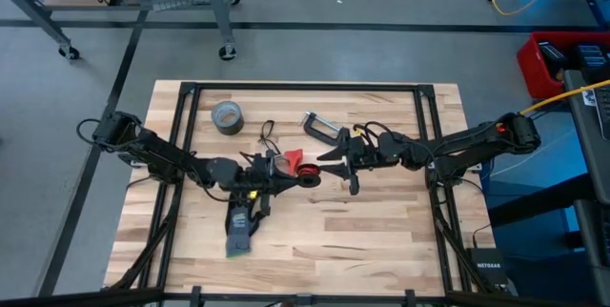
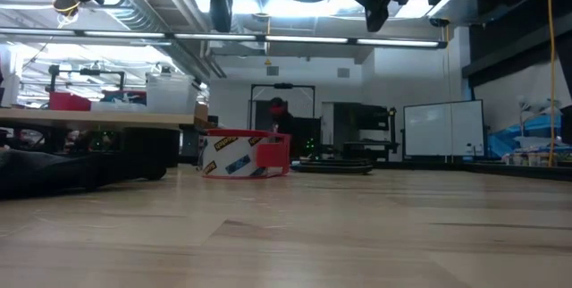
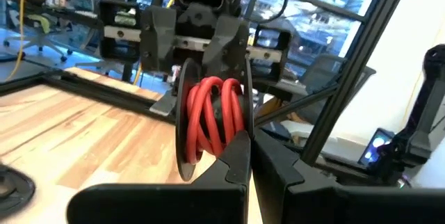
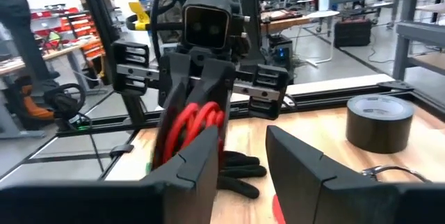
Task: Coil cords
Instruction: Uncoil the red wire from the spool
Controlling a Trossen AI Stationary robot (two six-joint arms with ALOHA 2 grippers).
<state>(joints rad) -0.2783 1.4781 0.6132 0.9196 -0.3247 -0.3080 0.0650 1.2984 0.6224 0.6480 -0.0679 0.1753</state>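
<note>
So the red cord (image 3: pixel 208 116) is already wound into a bunch of loops, sitting near the middle of the high view, lifted off the wooden table (image 1: pixel 381 240). In the left wrist view the loops stand upright, long axis running top to bottom of the frame, with the coil's flat face turned sideways. The left gripper (image 1: pixel 307 179) has its fingers clamped tight on the bottom of that coil.

The right gripper (image 1: pixel 345 159) sits just right of centre in the high view, facing the left one nose to nose, fingers spread a fair way apart with nothing between them. It's close to the coil but not touching it as far as I can tell.

The black cord (image 1: pixel 266 135) lies as a small loop on the table just above and left of the grippers. Further up-left there's a grey duct-tape roll (image 1: pixel 227 115). A metal clamp (image 1: pixel 322 128) sits above the right gripper. A red-edged tape ring (image 2: pixel 244 153) shows left of centre in the low view. Below the left gripper, lower left of centre, a dark glove (image 1: pixel 240 229) lies flat.
</note>
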